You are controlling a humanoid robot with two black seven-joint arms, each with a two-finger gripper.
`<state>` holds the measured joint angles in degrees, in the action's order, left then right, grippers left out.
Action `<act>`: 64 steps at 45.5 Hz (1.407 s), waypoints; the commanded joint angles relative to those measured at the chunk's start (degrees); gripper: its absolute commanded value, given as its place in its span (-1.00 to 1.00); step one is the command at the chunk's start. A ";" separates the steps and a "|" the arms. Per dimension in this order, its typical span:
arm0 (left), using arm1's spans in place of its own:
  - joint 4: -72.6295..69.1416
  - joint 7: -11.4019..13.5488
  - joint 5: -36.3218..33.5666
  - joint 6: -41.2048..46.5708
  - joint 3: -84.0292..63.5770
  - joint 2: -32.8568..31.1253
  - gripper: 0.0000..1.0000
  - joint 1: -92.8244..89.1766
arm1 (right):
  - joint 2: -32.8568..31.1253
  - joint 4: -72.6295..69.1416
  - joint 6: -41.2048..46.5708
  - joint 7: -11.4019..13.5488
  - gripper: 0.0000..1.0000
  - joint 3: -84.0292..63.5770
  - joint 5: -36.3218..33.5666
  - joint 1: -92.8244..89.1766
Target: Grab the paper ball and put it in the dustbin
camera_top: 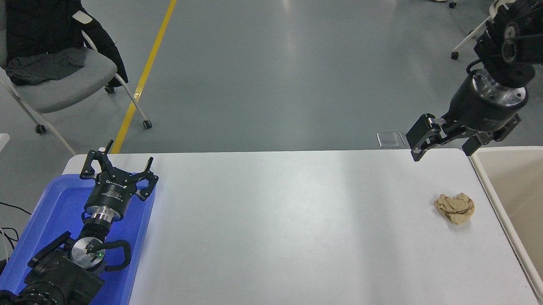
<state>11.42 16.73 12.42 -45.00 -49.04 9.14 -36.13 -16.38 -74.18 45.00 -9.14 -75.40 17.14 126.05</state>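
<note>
STEP: approach, nothing grasped yet | right tool [443, 147] fingers spread, empty, raised beyond the paper ball [455, 208] | ball lies on table [274, 224] near dustbin [492, 187] | left tool [118, 169] parked over blue tray [52, 210], spread | NEXT: you likely bring it nearer and down to straddle the ball.

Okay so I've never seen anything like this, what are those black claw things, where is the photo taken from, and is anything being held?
The one picture comes from a camera high on a robot, looking down over its white table. The black claws are its grippers. The left gripper is parked over a blue tray, open and empty. The right gripper hangs open above the table's far right corner, holding nothing. A crumpled tan paper ball lies on the table below it. The cream tub at the right edge is the dustbin.
</note>
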 commanded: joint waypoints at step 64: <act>0.00 -0.29 -0.21 0.00 0.00 0.00 1.00 0.00 | -0.14 0.18 0.00 0.00 1.00 -0.10 -0.35 -0.10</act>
<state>11.43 16.43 12.21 -45.00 -49.04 9.14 -36.12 -16.52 -74.05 45.00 -9.14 -75.31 17.05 126.05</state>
